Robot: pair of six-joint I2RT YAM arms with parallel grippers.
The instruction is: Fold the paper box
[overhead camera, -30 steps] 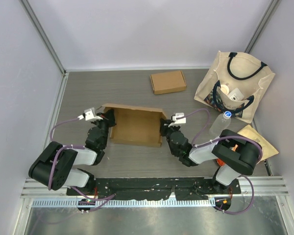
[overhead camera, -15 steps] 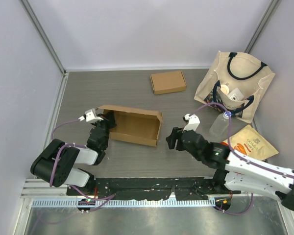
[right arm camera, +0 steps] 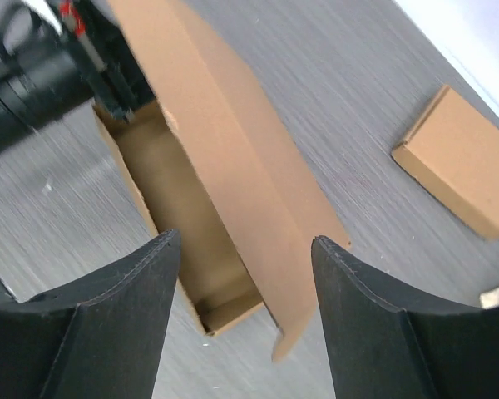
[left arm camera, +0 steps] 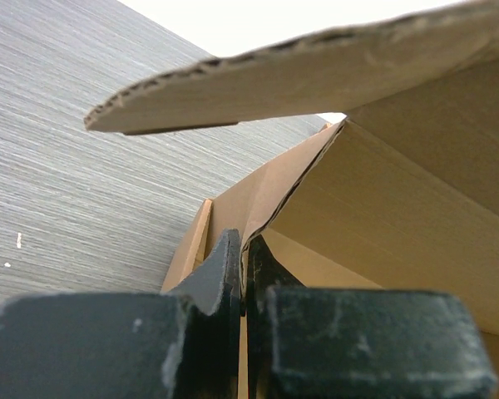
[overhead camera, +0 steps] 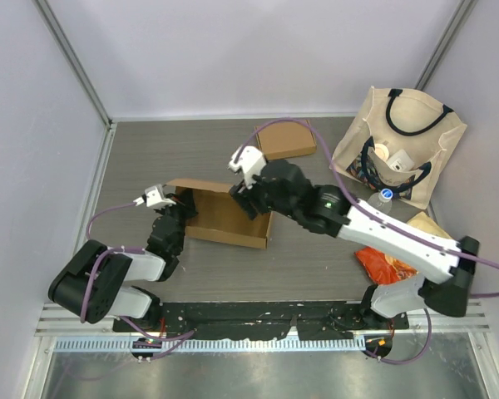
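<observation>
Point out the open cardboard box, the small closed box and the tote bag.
open cardboard box (overhead camera: pixel 223 220): top external view, on its inner floor.
small closed box (overhead camera: pixel 287 143): top external view, on its lid.
tote bag (overhead camera: pixel 417 112): top external view, on its canvas panel.

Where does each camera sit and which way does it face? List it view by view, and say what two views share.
Top external: above and behind the bases, looking down on the grey wood-grain table; both arms show.
Left wrist: low at the table, looking along the left gripper, shut on a wall of the open brown cardboard box.
Right wrist: above the box, looking down past the right gripper, which is open.
Shared: the top and right wrist views both show the small flat closed cardboard box.
</observation>
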